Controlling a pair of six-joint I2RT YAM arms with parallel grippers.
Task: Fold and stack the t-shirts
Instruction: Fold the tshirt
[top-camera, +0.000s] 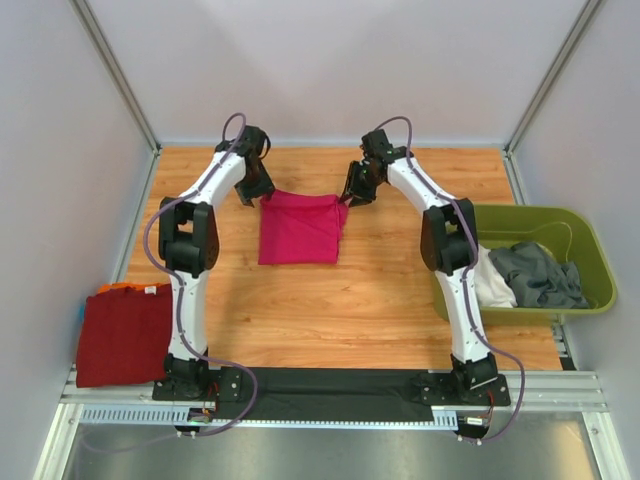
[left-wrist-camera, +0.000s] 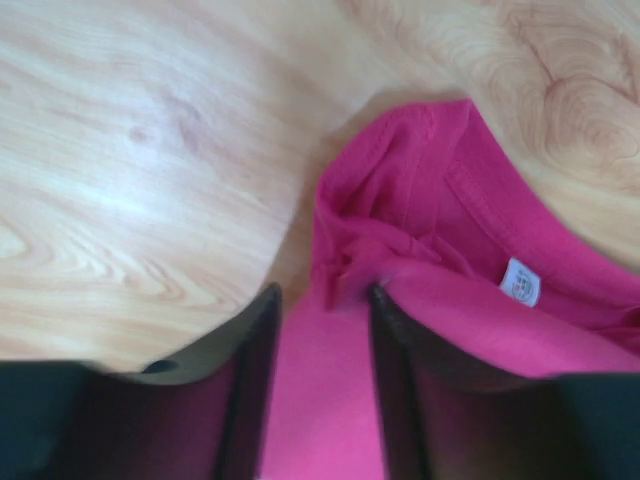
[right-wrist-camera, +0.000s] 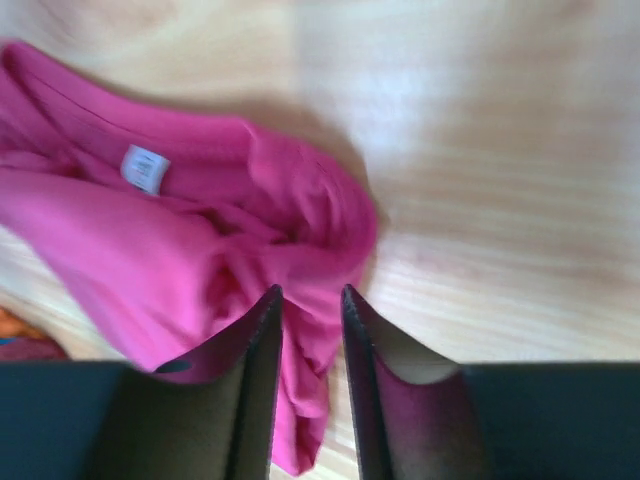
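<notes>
Red t-shirt (top-camera: 122, 335): folded flat at the near left edge of the table (top-camera: 400, 300), beside the left arm's base. An orange cloth edge (top-camera: 125, 288) shows just behind it.
Green bin (top-camera: 590, 250): stands on the right side, against the right arm. It holds a white t-shirt (top-camera: 492, 282) and a crumpled grey t-shirt (top-camera: 540, 272).
Pink t-shirt (top-camera: 300, 228): folded into a rough rectangle and lying flat toward the far middle of the table, between the two claws.
Neck tag (left-wrist-camera: 519, 282): small and white, sewn inside the pink collar. Its print is too blurred to read.
Left claw (left-wrist-camera: 320, 295): at the shirt's far left corner, jaws parted, with pink cloth in the gap and the bunched corner just ahead of the fingertips.
Right claw (right-wrist-camera: 308, 292): at the far right corner, jaws parted more narrowly, with a rumpled fold of pink cloth between them.
</notes>
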